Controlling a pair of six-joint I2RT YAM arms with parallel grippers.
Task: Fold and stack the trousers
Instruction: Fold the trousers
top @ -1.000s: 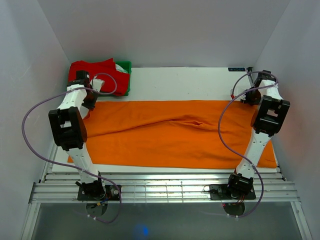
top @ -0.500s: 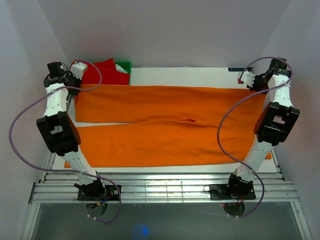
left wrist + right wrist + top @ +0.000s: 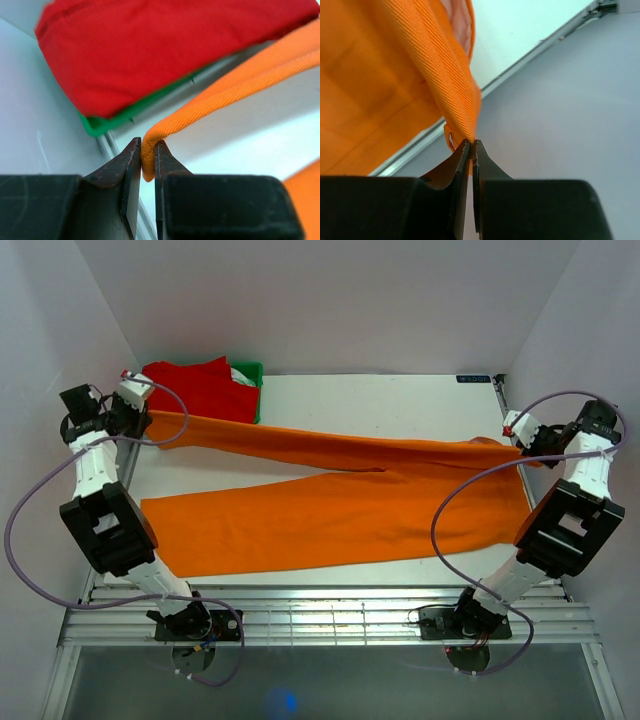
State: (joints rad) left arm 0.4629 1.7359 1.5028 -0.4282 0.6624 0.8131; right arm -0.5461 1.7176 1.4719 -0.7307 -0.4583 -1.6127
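The left gripper (image 3: 145, 152) at ten o'clock and the right gripper (image 3: 470, 146) at three o'clock each pinch the orange trousers (image 3: 330, 515).

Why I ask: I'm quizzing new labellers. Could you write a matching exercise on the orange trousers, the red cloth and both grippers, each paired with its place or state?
Column one:
1. orange trousers
2. red cloth
3. left gripper
4. right gripper

Column two:
A. shut on the trousers' edge by the table's right side
B. piled on the green tray, far left corner
C. spread across the table, held at both ends
D. shut on the trousers' edge beside the red cloth

Pairs: 1-C, 2-B, 3-D, 4-A.
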